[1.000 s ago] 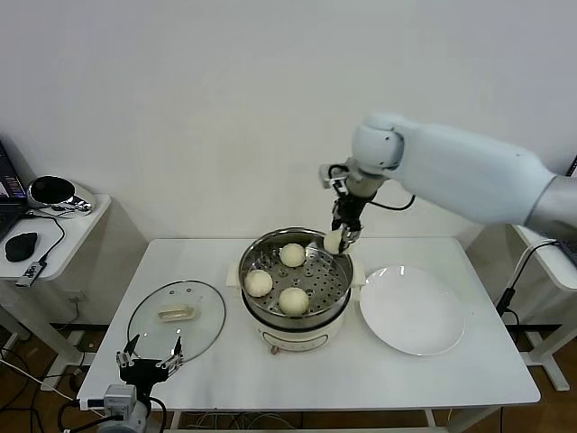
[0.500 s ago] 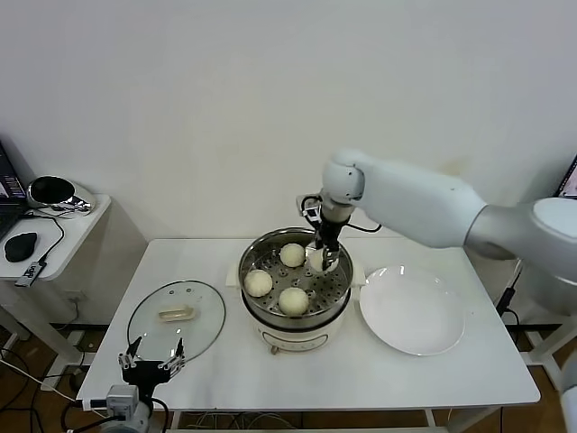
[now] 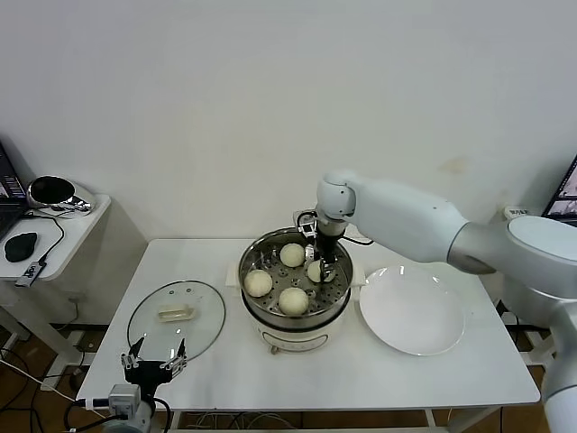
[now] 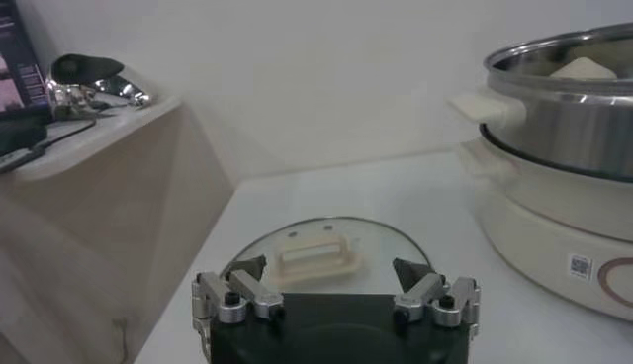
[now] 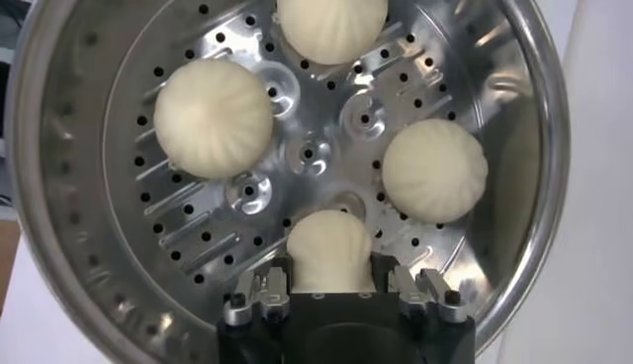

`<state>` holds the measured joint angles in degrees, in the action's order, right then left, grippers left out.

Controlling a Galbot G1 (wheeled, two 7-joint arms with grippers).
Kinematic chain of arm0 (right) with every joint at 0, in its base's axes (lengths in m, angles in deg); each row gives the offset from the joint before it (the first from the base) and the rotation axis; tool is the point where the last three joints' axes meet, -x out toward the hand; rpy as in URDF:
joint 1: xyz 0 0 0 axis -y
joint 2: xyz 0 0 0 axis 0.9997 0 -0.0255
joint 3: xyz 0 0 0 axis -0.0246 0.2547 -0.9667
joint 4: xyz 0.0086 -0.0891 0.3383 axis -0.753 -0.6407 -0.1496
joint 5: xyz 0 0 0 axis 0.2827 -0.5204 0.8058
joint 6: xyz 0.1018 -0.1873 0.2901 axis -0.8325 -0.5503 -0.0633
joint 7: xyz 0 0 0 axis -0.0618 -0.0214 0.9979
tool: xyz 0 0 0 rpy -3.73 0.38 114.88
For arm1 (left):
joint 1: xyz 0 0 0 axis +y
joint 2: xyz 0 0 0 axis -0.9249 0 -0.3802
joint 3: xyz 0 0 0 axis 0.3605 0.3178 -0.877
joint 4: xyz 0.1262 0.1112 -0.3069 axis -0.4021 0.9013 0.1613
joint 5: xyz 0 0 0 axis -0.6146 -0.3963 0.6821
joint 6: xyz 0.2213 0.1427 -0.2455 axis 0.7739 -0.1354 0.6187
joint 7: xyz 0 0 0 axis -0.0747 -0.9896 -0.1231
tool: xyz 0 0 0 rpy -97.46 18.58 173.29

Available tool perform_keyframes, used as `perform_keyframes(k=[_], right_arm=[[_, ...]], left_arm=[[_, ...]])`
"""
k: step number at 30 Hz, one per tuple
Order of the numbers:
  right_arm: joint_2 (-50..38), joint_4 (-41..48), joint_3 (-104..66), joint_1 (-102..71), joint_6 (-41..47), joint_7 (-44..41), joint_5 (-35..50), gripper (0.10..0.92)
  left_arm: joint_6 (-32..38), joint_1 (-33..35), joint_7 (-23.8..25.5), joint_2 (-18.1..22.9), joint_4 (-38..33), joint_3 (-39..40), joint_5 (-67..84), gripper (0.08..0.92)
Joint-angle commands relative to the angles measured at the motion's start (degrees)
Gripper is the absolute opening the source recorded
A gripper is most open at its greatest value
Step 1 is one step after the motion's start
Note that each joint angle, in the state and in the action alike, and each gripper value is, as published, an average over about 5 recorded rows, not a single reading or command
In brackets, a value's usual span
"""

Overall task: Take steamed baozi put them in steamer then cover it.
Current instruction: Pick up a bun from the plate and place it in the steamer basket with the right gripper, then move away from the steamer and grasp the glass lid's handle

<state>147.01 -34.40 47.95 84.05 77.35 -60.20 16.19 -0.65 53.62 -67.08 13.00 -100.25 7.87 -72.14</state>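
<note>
Our right gripper (image 5: 331, 293) was half open, releasing the fourth baozi (image 5: 330, 250), low inside the steamer (image 3: 251, 298) beside three others. Our left gripper (image 4: 336, 294), wide open, hovered nearer the cover (image 3: 176, 318), lying left of the steamer.

you see the right tool (image 5: 331, 282) at bottom centre around a baozi (image 5: 330, 249) on the steamer (image 5: 198, 232) tray, three others above.
</note>
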Motion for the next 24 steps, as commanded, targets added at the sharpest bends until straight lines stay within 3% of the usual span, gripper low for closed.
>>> perform_keyframes(k=[1, 10, 15, 19, 24], right_arm=[[0.1, 0.0, -0.5, -0.7, -0.1, 0.1, -0.3, 0.565], [-4.8, -5.9, -2.0, 2.0, 0.4, -0.6, 1.4, 0.801], [-14.0, -14.2, -5.0, 4.8, 1.1, 0.9, 5.4, 0.822], [-22.6, -21.6, -9.6, 4.1, 1.9, 9.6, 12.8, 0.823], [-32.0, -27.0, -20.4, 0.0, 2.3, 17.1, 15.7, 0.823]], left_arm=[[0.0, 0.1, 0.0, 0.0, 0.1, 0.0, 0.0, 0.823], [0.0, 0.2, 0.0, 0.4, -0.4, 0.0, -0.1, 0.823], [0.0, 0.4, 0.0, 0.6, -1.1, 0.0, 0.0, 0.823], [0.8, 0.2, -0.8, 0.9, -1.5, 0.5, 0.9, 0.823], [2.6, 0.2, -2.1, 0.8, -2.1, 1.2, 3.6, 0.823]])
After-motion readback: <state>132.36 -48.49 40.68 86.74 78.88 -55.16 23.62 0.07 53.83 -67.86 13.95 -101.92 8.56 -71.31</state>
